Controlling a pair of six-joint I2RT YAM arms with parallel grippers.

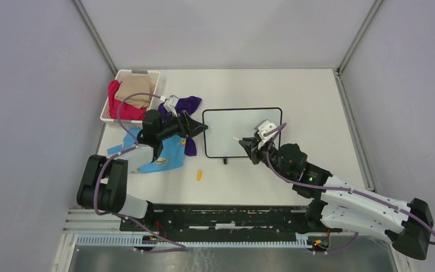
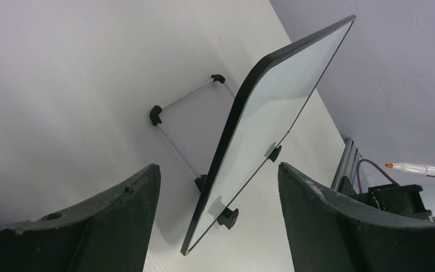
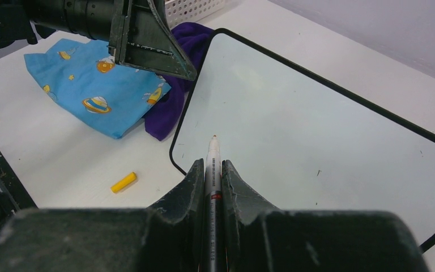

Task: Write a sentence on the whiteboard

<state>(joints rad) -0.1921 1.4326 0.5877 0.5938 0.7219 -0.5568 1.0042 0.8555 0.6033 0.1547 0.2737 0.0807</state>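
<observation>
Top view: the whiteboard (image 1: 232, 122) stands at the middle of the desk (image 1: 306, 90), its long side running left to right. It has a thin black frame with rounded corners, and one small black foot shows at its near edge. The left gripper (image 1: 199, 126) sits at the board's left edge. The right gripper (image 1: 247, 144) is over the board's near right part and points a marker (image 1: 238, 139) at it. A white basket (image 1: 137, 72) of clothes is at far left. A purple cloth (image 1: 188, 103) and a blue cloth (image 1: 167, 154) lie just left of the board, and a small yellow cap (image 1: 200, 175) lies near its front left corner.

Left wrist view: the jaws stand wide apart. The board's black edge rises between them, clear of both fingers. The board leans tilted on a thin wire stand (image 2: 186, 97) with black corner pieces. The marker's orange tip shows at far right.

Right wrist view: the jaws are clamped narrow on the marker's white barrel. Its tip is over the board's near left part; whether it touches I cannot tell. The board face is plain white with a few tiny specks. One finger of the left gripper hangs at the board's left edge, over the purple cloth. The blue cloth carries planet prints.
</observation>
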